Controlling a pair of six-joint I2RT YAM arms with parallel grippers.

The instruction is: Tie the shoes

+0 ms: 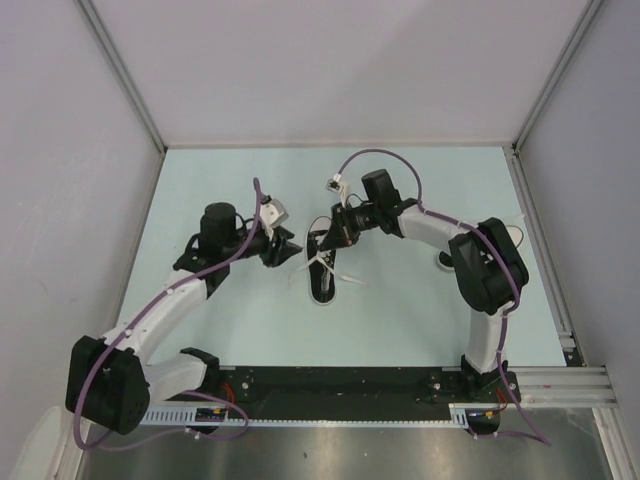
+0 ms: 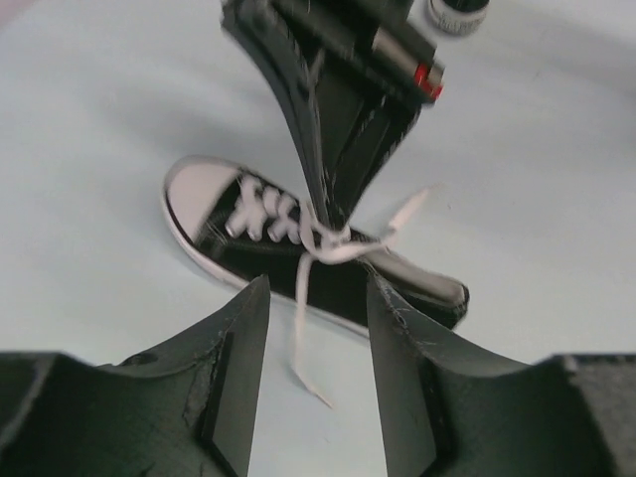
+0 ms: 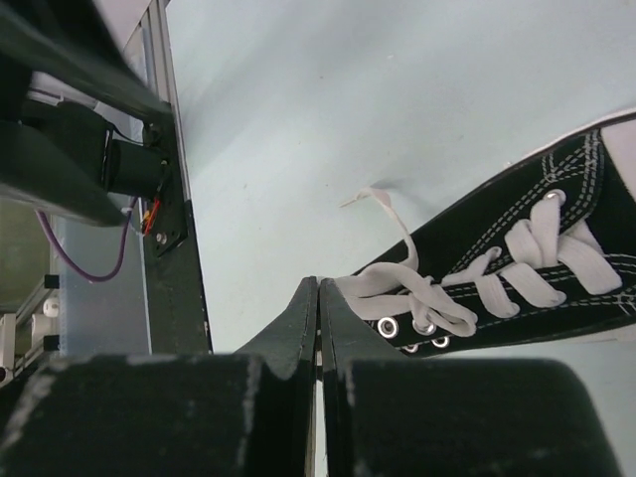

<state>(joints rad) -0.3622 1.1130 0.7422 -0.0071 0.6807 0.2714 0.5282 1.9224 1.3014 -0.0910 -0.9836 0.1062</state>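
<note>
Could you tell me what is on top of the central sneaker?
White laces criss-cross the sneaker; the right claw is shut on them near the top eyelets. What lies beneath the lacing and claw is covered.

Top cam: high over near edge, looks down on pale-blue table [image 1: 400,310]. Wrist cams: close-up, low. All 3 share small black canvas sneaker [image 1: 322,272].

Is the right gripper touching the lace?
Touching. In the right wrist view, the shut right gripper pinches the lace at its tips.
</note>
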